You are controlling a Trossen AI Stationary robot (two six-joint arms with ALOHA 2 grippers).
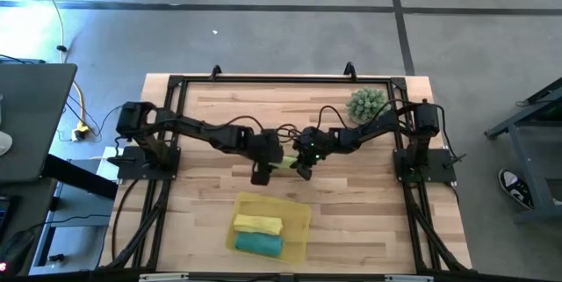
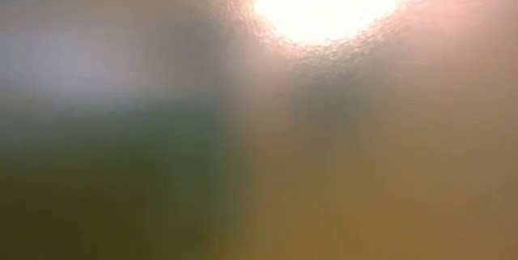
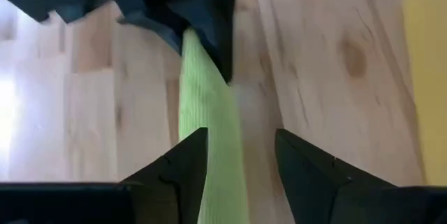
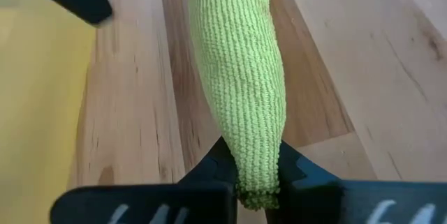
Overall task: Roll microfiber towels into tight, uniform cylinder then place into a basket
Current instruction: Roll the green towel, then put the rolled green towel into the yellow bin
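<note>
A: How far along was the task judged to be?

B: Two of the three towels were seen already rolled and laid in the yellow basket point(image 1: 299, 214); the yellow towel point(image 1: 257, 224) lay against the teal towel point(image 1: 259, 244), side by side. The lime green towel point(image 4: 241, 77) was the one left; it was seen rolled into a long cylinder and not yet in the basket.

A: And where was that roll held?

B: It was clamped at one end between the fingers of the right gripper point(image 4: 256, 175), which were closed tight on it; the rest of the roll stretched out ahead of that gripper, above the wooden table point(image 1: 369, 212). The left gripper point(image 3: 241, 158) was found at the roll's far end, its fingers spread apart with the cloth running between them and not pinched, so nothing was gripped by it.

A: Where was the basket, relative to them?

B: Just beside both grippers, on the near side of the table; its yellow edge was caught at the margin of each wrist view. Nothing could be made out in the low view.

A: What remained, then?

B: Only the carrying of the green roll over and its release beside the other two, it was judged; a spiky green plant point(image 1: 366, 104) behind the right gripper was taken to be no part of the work.
</note>
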